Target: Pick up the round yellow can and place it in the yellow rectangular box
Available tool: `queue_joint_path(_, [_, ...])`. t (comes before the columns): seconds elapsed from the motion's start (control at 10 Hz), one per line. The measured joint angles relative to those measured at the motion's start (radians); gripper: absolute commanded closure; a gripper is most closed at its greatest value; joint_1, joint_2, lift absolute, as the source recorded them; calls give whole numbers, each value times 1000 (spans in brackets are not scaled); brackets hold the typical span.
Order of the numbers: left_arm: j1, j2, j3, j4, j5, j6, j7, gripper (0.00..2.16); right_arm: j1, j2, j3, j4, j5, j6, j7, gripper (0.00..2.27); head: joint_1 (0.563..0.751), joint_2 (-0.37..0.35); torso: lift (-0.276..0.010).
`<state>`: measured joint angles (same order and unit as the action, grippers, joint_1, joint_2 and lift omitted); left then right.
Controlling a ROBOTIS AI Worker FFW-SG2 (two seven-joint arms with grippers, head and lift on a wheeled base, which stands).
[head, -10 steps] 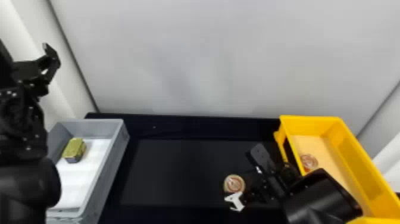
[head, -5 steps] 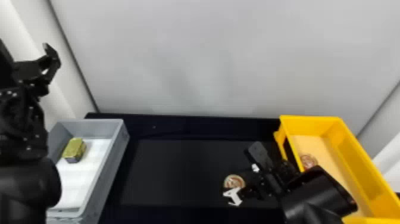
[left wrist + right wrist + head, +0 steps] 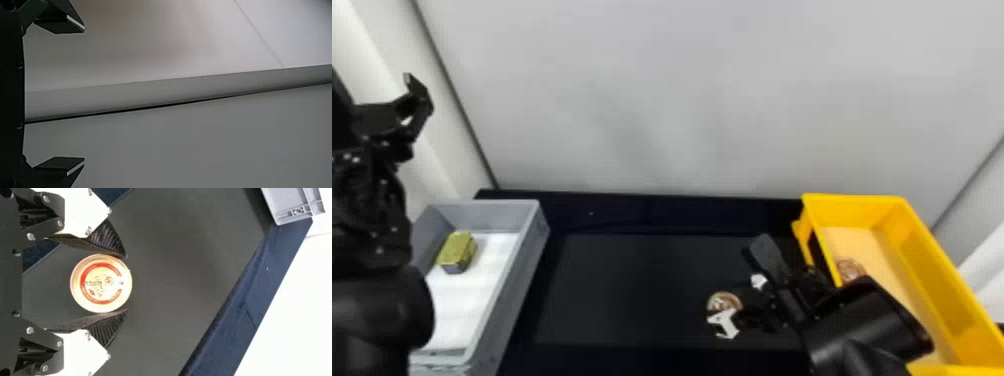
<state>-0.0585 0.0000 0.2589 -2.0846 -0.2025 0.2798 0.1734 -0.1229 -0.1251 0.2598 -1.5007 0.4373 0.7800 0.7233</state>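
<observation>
The round can (image 3: 724, 300) stands on the dark table left of the yellow rectangular box (image 3: 852, 204). Around it is my right gripper (image 3: 740, 303). In the right wrist view, the can (image 3: 101, 283) has a gold lid with a red ring; the fingers of the right gripper (image 3: 126, 283) press on its two opposite sides. My left gripper (image 3: 416, 106) is parked high at the left, and in the left wrist view the left gripper (image 3: 84, 94) is open, with nothing between its fingers.
Another round can (image 3: 850, 269) lies inside the yellow box, partly behind the right arm. At the left a grey box (image 3: 529, 260) holds a yellow-green block (image 3: 457, 251). A pale wall stands behind the table.
The right gripper's white finger parts have drawn closer together around the can, and its arm has shifted slightly. The left arm has kept still.
</observation>
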Motion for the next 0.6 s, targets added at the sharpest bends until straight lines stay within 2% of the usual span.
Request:
queue_joint_path(0.1, [0, 0, 1, 0, 0, 1, 0, 98, 1, -1, -2, -6, 0, 6, -2, 318, 694, 14, -60])
queue_joint_path(0.2, [0, 0, 1, 0, 0, 1, 0, 96, 3, -3, -5, -11, 0, 13, -3, 298, 694, 14, -60])
queue_joint_path(0.3, [0, 0, 2, 0, 1, 1, 0, 98, 5, -5, -10, -15, 0, 20, -3, 467, 694, 14, -60])
queue_joint_path(0.5, [0, 0, 2, 0, 2, 0, 0, 98, 10, -7, -17, -24, 0, 31, -2, 437, 694, 14, -60])
queue_joint_path(0.6, [0, 0, 2, 0, 2, 0, 0, 98, 11, -7, -18, -28, 0, 35, -1, 513, 694, 14, -60])
